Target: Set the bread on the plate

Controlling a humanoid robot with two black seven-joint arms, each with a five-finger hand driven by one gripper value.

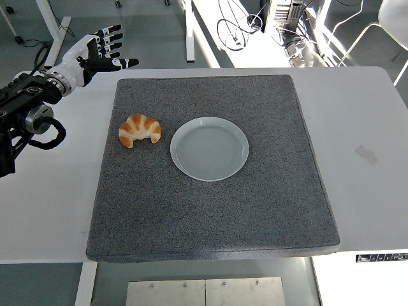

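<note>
While the golden-brown curved croissant [140, 130] is lying on the grey felt mat [210, 210] just left of the round white plate [209, 148], the left hand [95, 52] is hovering far-left, fingers spread, empty. Light, soft, flaky, the croissant is probably needing a gentle grip around its thick middle.

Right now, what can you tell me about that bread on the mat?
The bread is a small croissant, golden brown with paler ridges, curved so its two tips point toward the near edge. It looks whole and lies flat on the grey mat, just left of the white plate without touching it. Nothing holds it; the left robot hand is open, off near the table's far left corner.
</note>
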